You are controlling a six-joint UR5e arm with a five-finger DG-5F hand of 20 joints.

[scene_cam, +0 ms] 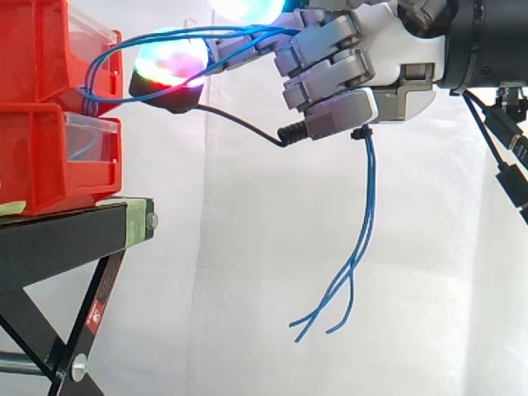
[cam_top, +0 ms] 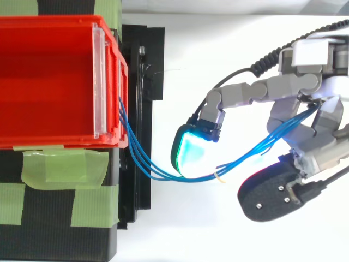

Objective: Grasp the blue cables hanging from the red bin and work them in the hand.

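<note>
Side view
- Red bins: an upper bin (scene_cam: 37, 49) is stacked on a lower bin (scene_cam: 41, 157) at the left. Both sit on the black stand (scene_cam: 66, 235).
- Blue cables (scene_cam: 370, 198): they leave the front of the upper bin, arc rightwards over a glowing pad and pass in among the curled fingers. Below the hand they come out again and hang straight down. The loose ends splay apart in mid-air, well clear of the stand.
- Hand (scene_cam: 388, 74): at the top right, level with the upper bin. Its fingers are folded closed round the cables.
- Fingertip pad (scene_cam: 169, 62): glows in mixed colours just beside the upper bin's front, with the cables touching it or just beside it.
- Background: white curtain (scene_cam: 247, 264).

Top view
- Red bin (cam_top: 54, 22): at the upper left, open at the top, with a clear strip (cam_top: 98, 82) across its front.
- Blue cables (cam_top: 163, 176): they leave the bin's front wall, sweep out past the stand's edge and run under the cyan-green pad (cam_top: 191, 150). From there they rise to the right into the hand.
- Hand (cam_top: 297, 84): comes in from the right. One finger reaches towards the bin and a dark pad with a red rim (cam_top: 267, 196) lies nearer the bottom. The cables are gripped between its fingers.
- Green tape (cam_top: 65, 169): strips on the black stand (cam_top: 136, 82), below the bin.
</note>
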